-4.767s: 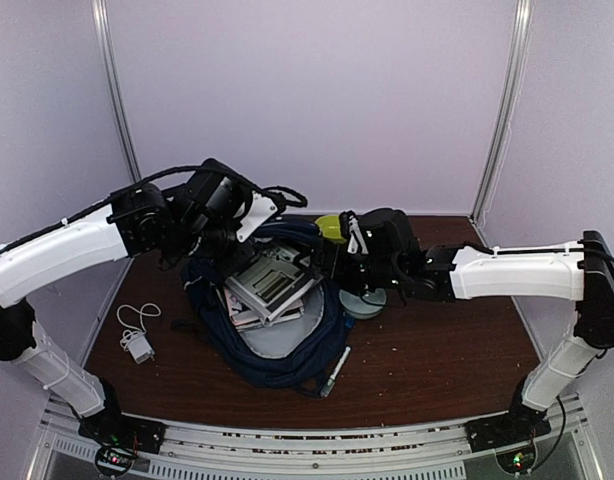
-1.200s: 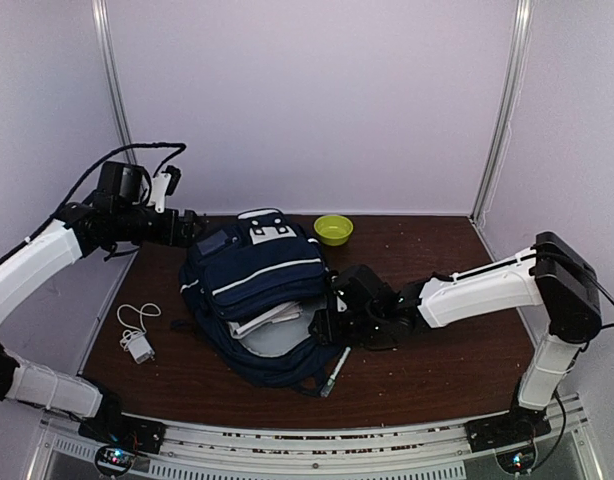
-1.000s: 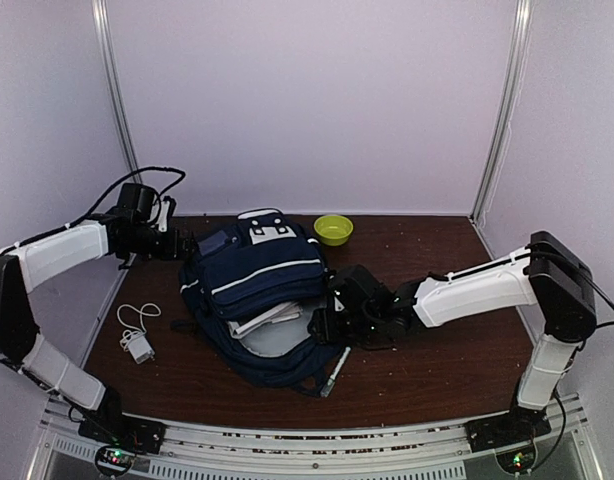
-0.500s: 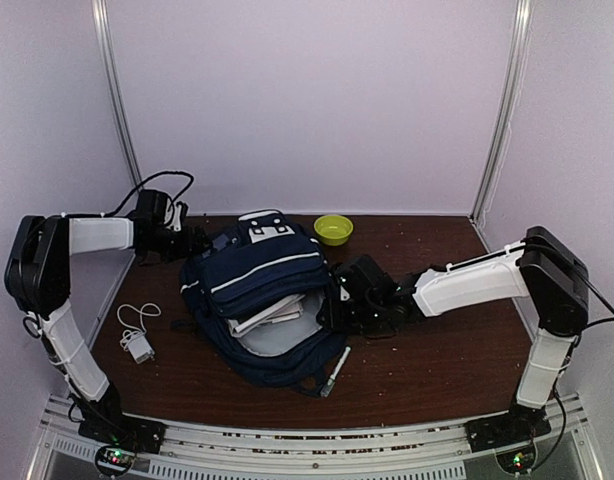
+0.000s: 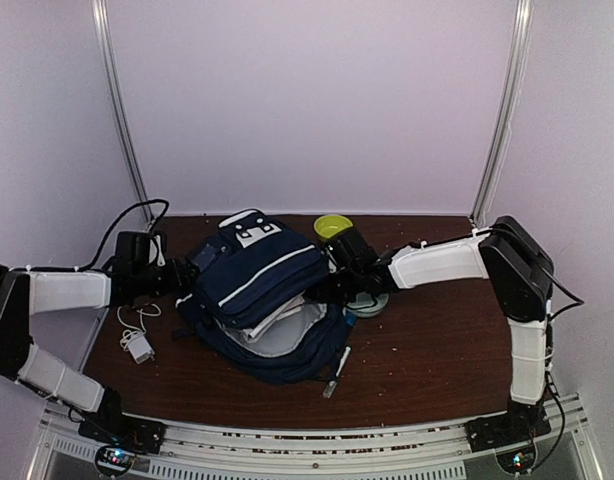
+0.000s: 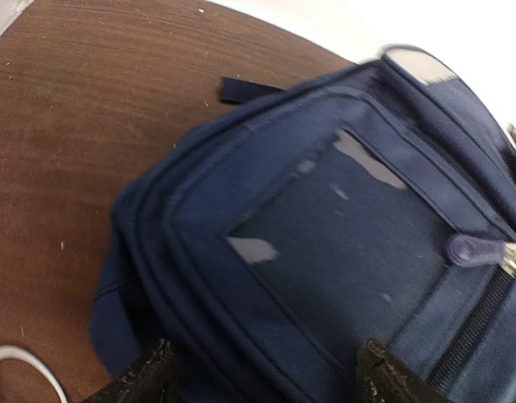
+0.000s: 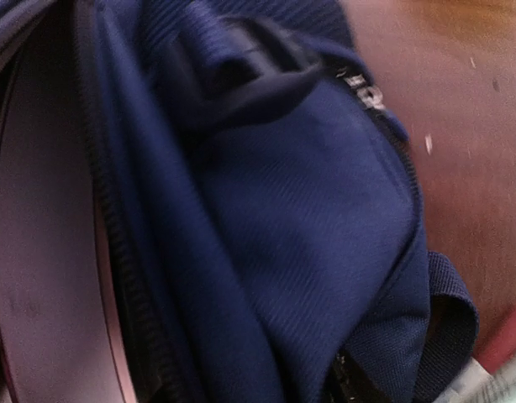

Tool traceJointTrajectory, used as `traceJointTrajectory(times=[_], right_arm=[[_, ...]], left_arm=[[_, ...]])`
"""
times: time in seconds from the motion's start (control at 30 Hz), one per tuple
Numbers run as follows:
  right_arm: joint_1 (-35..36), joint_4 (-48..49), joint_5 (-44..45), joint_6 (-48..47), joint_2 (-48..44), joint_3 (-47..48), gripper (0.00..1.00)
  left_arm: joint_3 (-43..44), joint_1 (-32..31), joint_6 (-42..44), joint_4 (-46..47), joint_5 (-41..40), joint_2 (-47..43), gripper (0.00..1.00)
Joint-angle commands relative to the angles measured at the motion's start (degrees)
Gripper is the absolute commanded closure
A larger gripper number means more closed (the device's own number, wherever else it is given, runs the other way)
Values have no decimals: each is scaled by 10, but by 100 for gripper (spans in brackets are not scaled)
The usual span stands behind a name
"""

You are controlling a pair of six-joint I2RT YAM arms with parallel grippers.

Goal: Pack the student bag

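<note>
top view: the left claw (image 5: 173, 280) lies low at the bag's nine o'clock, close against its side. the right claw (image 5: 325, 284) comes in at the bag's three o'clock, its tips lost against the fabric, so we cannot tell whether it is released or clenched. the bag (image 5: 255, 272) rests on the table (image 5: 437, 360) left of centre, its white patch toward twelve and its main mouth gaping toward five, with papers (image 5: 270, 316) showing inside. outside it we see a bowl (image 5: 334, 226) at one o'clock, a charger (image 5: 137, 346) at eight, a pen (image 5: 338, 364) at five and a tin (image 5: 370, 304) under the right arm at three.

left wrist: the tips (image 6: 149, 376) stand wide apart at six o'clock of the view, so this claw is released, with nothing pinched that we can see. the bag's front pocket fills the rest, with a zip pull (image 6: 472, 249) at three and bare wood at ten.

right wrist: no fingers show clearly. we see blurred blue fabric close up, a flat, stiff greyish thing in the open mouth at nine, wood at one and a red thing (image 7: 503, 337) at four.

we judge the packing part done. papers are in, but the mouth is unzipped and four loose things lie outside. which of them belong inside we cannot say.
</note>
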Motion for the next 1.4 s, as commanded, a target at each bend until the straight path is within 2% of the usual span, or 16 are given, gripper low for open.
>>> traceJointTrajectory(times=[0.0,0.13,0.3,0.43,0.57,0.63,0.77,0.87,0.93,1.13,1.37], right_arm=[[-16,12,-40,3,47,104,57],[-33,-16,-82,9,78,181,58],[-50,-24,-77,-20,47,193,56],[-88,-29,-74,-22,-4,154,54],[-110,-41,-26,-52,-84,83,54],[-108,-45,-17,-71,-123,45,54],[-91,-56,1,-92,-192,-31,51],[-71,-59,16,-95,-232,-84,49],[-57,-57,18,-87,-247,-113,48],[-5,-31,6,-53,-212,-164,45],[27,-12,-6,-30,-140,-136,42]], left_arm=[[-76,-85,-48,-43,-48,-86,25],[-126,-157,-102,-67,-102,-185,27],[-140,-249,-146,-152,-178,-273,28],[-143,-278,-162,-196,-192,-323,27],[-110,-276,-118,-261,-261,-367,19],[-84,-258,-73,-263,-252,-371,13],[-17,-145,21,-260,-115,-291,6],[-6,-44,30,-226,-48,-222,2],[1,-3,37,-197,-33,-183,2],[44,43,59,-152,12,-47,2],[34,53,51,-92,75,34,2]])
